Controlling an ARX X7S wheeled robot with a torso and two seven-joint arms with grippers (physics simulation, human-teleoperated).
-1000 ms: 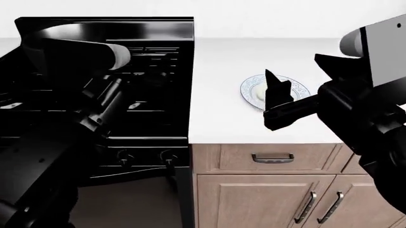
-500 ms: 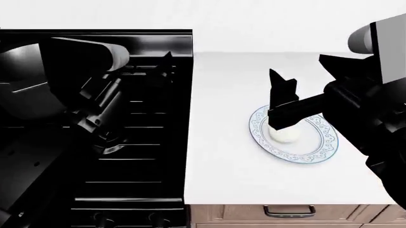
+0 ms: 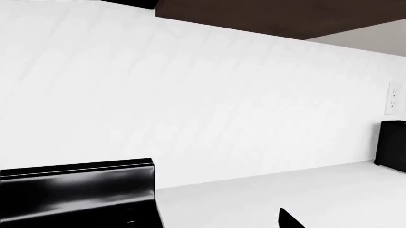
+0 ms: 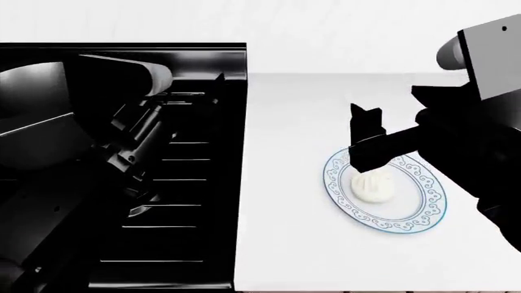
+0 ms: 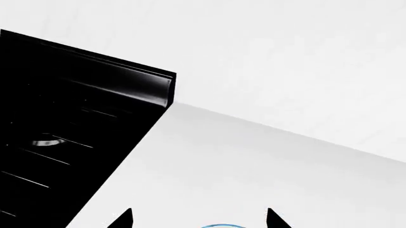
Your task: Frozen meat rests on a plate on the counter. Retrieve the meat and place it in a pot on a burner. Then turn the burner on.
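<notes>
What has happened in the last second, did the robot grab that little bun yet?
Not yet. The robot's head view moved further forward over the counter, so the cabinet fronts dropped out of sight and the plate shows lower and larger. The right hand hangs over the plate's far edge, just behind the meat, holding nothing. The meat lies on the plate as before, and the left arm stays over the stove.

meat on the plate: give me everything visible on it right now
The meat is a small cream-white rounded lump with bun-like pleats on top, smooth and matte. It sits near the middle of the blue-patterned plate on the white counter, much smaller than the plate. The right gripper overlaps its far edge in the head view; contact cannot be told. Not lifted.
</notes>
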